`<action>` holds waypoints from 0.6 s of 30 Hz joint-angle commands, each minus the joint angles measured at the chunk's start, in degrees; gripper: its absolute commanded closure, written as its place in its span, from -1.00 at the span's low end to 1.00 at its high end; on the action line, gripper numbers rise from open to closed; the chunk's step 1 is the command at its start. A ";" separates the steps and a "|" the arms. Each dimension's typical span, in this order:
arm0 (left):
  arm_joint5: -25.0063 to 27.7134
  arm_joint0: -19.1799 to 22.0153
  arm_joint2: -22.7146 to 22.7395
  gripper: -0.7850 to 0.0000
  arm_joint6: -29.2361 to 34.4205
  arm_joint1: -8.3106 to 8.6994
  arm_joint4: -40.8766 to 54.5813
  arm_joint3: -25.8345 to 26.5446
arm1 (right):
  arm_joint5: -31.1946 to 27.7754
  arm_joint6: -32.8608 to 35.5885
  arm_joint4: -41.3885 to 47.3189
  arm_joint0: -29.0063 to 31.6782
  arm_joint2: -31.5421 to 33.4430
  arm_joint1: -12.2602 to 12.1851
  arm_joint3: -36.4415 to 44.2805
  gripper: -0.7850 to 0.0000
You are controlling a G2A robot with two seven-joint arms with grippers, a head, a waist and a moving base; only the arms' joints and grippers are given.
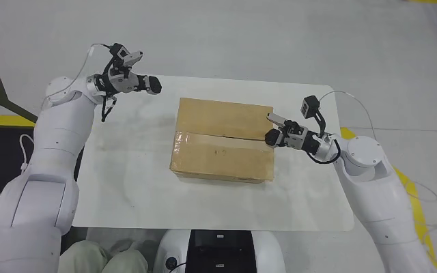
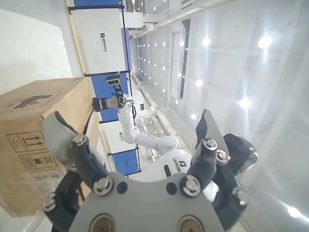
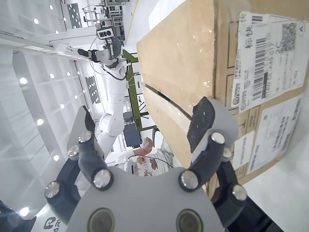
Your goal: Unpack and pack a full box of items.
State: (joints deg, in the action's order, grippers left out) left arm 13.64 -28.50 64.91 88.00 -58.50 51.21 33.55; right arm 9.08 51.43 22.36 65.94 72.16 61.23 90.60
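Top view: left pincer (image 1: 156, 84) spread empty, right pincer (image 1: 271, 130) spread empty beside box (image 1: 222, 140).

We cannot see what the box (image 1: 218, 158) holds, for its top flaps (image 1: 225, 117) lie shut. Its side runs off the picture's edge in the left wrist view, its labelled end likewise in the right wrist view. We cannot tell from above whether the right gripper (image 1: 273, 128) touches the box or only hangs beside it.
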 commanded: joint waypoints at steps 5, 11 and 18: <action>0.40 -1.28 1.17 -1.00 0.00 1.22 -0.74 1.26 | -0.22 0.59 -0.36 0.80 0.26 -0.19 0.80 -1.00; 1.95 -2.78 1.14 -1.00 0.00 1.75 -3.19 3.58 | 0.05 0.75 -1.14 1.73 0.73 -0.45 1.96 -1.00; 3.44 -4.75 1.78 -1.00 -0.80 2.27 -5.91 6.91 | 0.31 0.47 -0.58 1.56 0.60 -0.42 1.34 -1.00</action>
State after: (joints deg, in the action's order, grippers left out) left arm 16.90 -32.93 66.55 87.41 -56.34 45.85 39.68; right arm 9.40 51.90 21.80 67.49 72.75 60.82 91.92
